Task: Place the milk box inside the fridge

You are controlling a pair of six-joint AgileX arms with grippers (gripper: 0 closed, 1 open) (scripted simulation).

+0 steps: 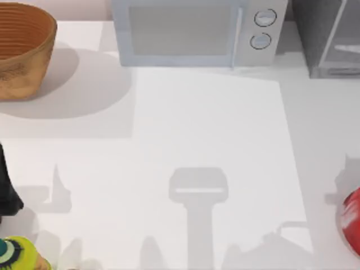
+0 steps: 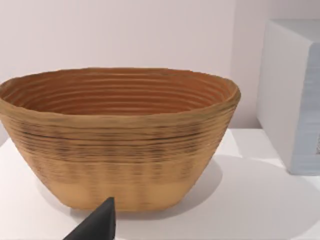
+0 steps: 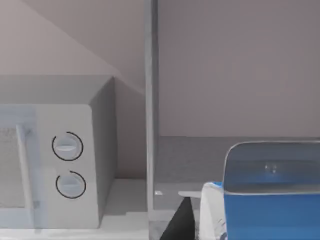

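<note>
In our right wrist view the small blue milk box with a white side sits close before the camera, in front of the large dark grey fridge whose pale door edge stands upright beside the pale microwave with two round knobs. We cannot tell how our right gripper stands. Our left arm waits at the table's left edge, facing the ribbed brown wicker basket; its finger spread is unclear too

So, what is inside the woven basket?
The basket looks empty: only its ribbed inner wall shows in the left wrist view. Its floor is hidden behind the near rim, so something small and flat could lie there unseen.
</note>
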